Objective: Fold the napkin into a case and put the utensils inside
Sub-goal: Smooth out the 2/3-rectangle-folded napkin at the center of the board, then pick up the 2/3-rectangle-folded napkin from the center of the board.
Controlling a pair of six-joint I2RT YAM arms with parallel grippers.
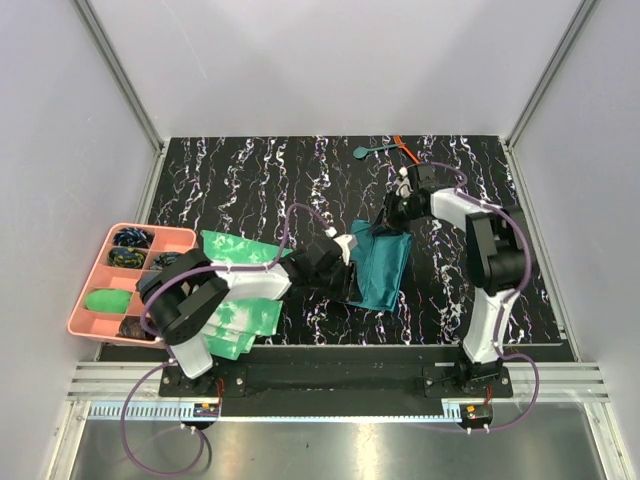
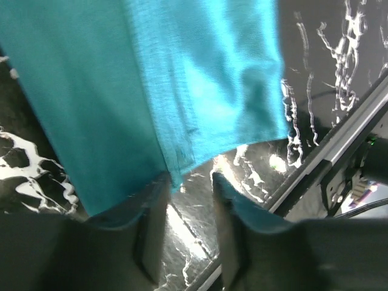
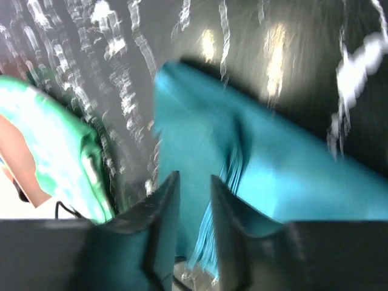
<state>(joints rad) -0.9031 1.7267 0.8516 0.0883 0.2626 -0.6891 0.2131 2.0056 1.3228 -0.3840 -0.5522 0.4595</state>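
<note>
The napkin (image 1: 385, 265) lies folded into a dark teal oblong near the middle of the desk (image 1: 250, 180), seen from above. The left hand (image 1: 352, 265) sits at its left edge and the right hand (image 1: 393, 220) at its far corner. The teal spoon (image 1: 365, 152) and the orange-red stick (image 1: 405, 148) lie well apart from it at the far edge. A pink tray (image 1: 85, 300) stands at the left, with tie-dye cloths (image 1: 240, 250) beside it.

In the left wrist view, the napkin (image 2: 121, 91) fills the upper frame, layered edges showing. The left hand (image 2: 190, 179) is open, bare desk (image 2: 339, 36) visible between its fingers, one fingertip (image 2: 159, 188) at the cloth's lower edge.

The right wrist view is blurred. The right hand (image 3: 194, 179) has its fingers slightly parted above the napkin (image 3: 291, 176), gripping nothing. A tie-dye cloth (image 3: 54, 133) lies to the left on the desk (image 3: 291, 48).
</note>
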